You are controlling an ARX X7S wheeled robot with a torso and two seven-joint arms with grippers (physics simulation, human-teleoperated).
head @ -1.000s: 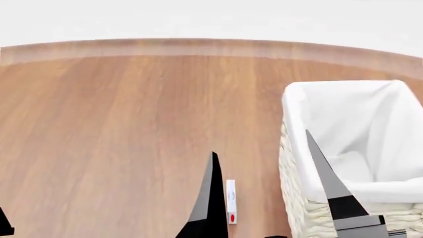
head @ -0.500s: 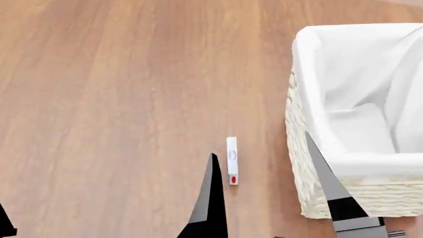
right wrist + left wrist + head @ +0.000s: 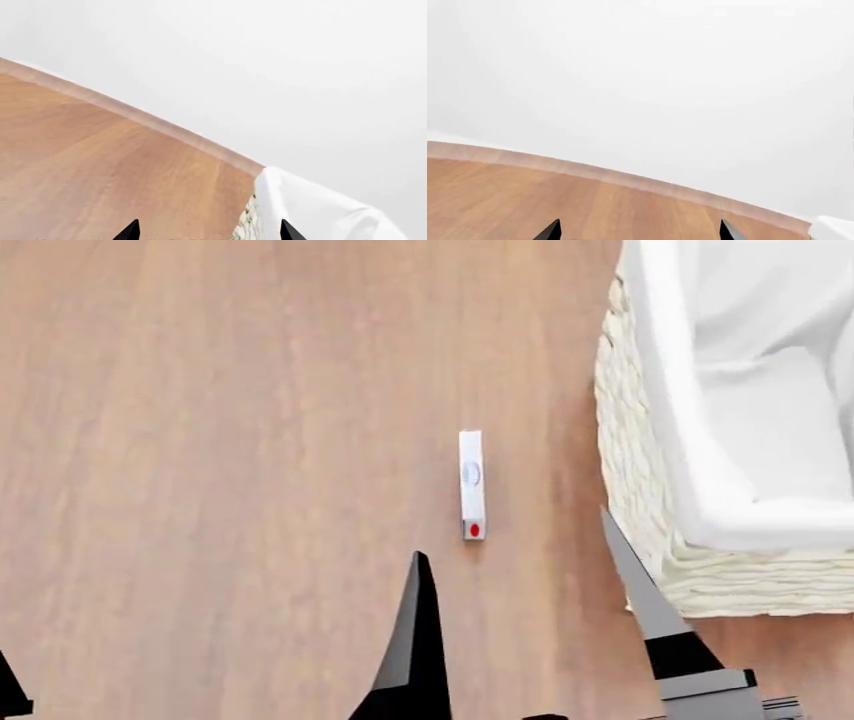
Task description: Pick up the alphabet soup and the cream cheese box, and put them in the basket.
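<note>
The right gripper (image 3: 527, 580), its black fingers spread and empty, hovers near the thin white cream cheese box (image 3: 471, 485) lying on the wooden table (image 3: 200, 440), beside the cream-white wicker basket (image 3: 641, 490).

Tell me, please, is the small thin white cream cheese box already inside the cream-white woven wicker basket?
No, the cream cheese box lies on the wooden table, apart from the basket.

Thin white cream cheese box (image 3: 471, 485) lies near the cloth-lined wicker basket (image 3: 641, 490).
</note>
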